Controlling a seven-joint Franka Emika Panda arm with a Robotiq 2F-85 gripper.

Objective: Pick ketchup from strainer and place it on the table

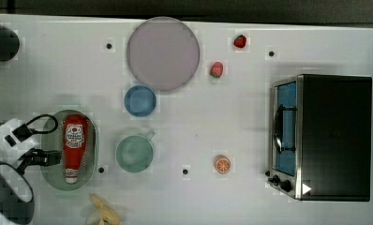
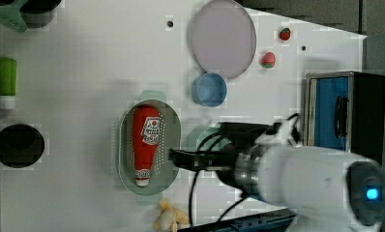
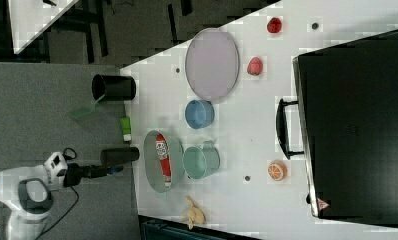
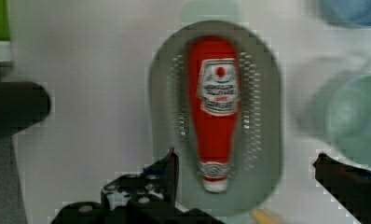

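The red squeeze ketchup bottle (image 1: 75,146) lies flat inside the pale green oval plastic strainer (image 1: 93,140), white cap toward six o'clock in the top view. The black gripper (image 4: 244,175) hovers above the cap end with its fingers spread wide, holding nothing. At three o'clock of the strainer, just beside it, stands a round green cup with handle (image 1: 135,153); a peeled banana (image 1: 102,213) lies near five o'clock, by the white table's (image 1: 231,117) edge. Open tabletop stretches between the cup and the black toaster oven (image 1: 332,137), broken by an orange half (image 1: 222,164).
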